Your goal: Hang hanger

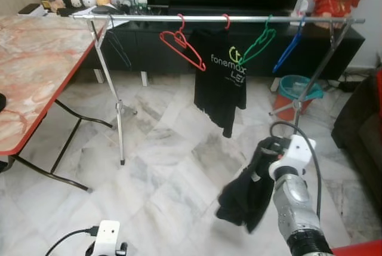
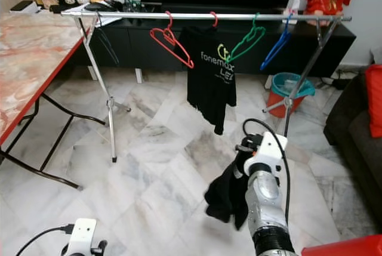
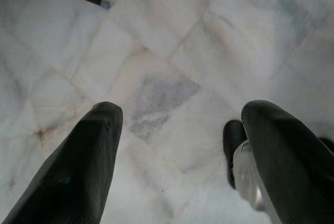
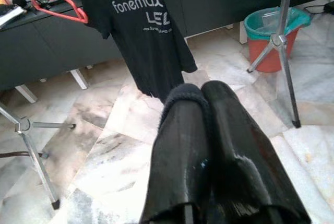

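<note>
Beside the teal-lined red bin, right gripper jaws clamp a black garment; left gripper jaws gape.

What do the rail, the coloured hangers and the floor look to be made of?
Rail: likely bare metal tube, silvery with a bright sheen. Red hanger, green hanger and blue hanger: probably plastic or coated wire, thin and uniformly coloured. Floor: polished marble-look tiles, grey-veined with visible joints.

Bright even daylight, soft blur in wrist views.
</note>
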`<state>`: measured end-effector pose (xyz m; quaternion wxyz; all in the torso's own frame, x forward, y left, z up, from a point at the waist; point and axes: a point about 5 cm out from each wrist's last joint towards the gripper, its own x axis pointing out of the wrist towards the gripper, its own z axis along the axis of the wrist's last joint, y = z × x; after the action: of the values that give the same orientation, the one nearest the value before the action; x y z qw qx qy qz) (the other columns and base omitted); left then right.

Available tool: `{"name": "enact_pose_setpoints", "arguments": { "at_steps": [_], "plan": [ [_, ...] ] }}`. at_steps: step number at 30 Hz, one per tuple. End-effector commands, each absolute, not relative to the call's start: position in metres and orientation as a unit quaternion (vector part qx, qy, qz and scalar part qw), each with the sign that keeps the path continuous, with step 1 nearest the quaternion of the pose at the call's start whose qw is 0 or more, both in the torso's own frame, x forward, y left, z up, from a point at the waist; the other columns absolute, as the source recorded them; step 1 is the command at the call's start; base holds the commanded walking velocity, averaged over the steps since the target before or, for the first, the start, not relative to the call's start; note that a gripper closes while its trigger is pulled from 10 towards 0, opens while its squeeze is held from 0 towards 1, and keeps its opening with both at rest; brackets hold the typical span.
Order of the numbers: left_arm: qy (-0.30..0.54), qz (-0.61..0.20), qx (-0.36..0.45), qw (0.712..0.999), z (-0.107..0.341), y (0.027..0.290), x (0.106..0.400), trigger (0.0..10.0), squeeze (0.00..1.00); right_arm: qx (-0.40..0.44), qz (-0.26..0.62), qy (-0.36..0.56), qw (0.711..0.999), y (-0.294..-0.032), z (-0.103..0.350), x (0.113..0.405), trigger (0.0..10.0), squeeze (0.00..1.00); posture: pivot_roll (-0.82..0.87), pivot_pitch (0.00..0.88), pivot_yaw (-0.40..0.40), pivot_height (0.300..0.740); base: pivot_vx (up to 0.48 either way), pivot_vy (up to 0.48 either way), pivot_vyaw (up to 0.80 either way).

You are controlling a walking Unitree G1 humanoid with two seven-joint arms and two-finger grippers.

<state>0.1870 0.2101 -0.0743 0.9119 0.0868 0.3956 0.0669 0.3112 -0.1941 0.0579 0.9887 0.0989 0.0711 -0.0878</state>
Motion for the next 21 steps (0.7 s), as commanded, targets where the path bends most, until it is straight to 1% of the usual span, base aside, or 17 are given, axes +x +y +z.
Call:
{"name": "enact_pose_setpoints", "arguments": {
  "at_steps": [1, 3, 5, 21],
  "plan": [
    [0.385, 0.069, 0.073, 0.917, -0.072, 0.212, 0.189, 10.0, 0.0, 0.095, -0.087, 0.053, 0.99, -0.194, 0.067, 0.314, 10.0, 0.0, 0.07, 0.021, -0.021, 0.736, 0.0, 0.0, 0.0],
    [0.383, 0.066, 0.073, 0.918, -0.072, 0.212, 0.19, 10.0, 0.0, 0.096, -0.087, 0.054, 0.99, -0.194, 0.066, 0.314, 10.0, 0.0, 0.07, 0.018, -0.02, 0.736, 0.0, 0.0, 0.0],
    [0.384, 0.067, 0.074, 0.918, -0.072, 0.213, 0.189, 10.0, 0.0, 0.095, -0.088, 0.061, 0.99, -0.194, 0.062, 0.312, 10.0, 0.0, 0.06, 0.017, -0.02, 0.736, 0.255, 0.0, 0.0],
    [0.379, 0.069, 0.071, 0.92, -0.07, 0.216, 0.192, 10.0, 0.0, 0.084, -0.095, 0.123, 0.984, -0.198, 0.033, 0.301, 10.0, 0.0, 0.07, 0.024, -0.022, 0.736, 0.302, 0.0, 0.0]
  ]
}}
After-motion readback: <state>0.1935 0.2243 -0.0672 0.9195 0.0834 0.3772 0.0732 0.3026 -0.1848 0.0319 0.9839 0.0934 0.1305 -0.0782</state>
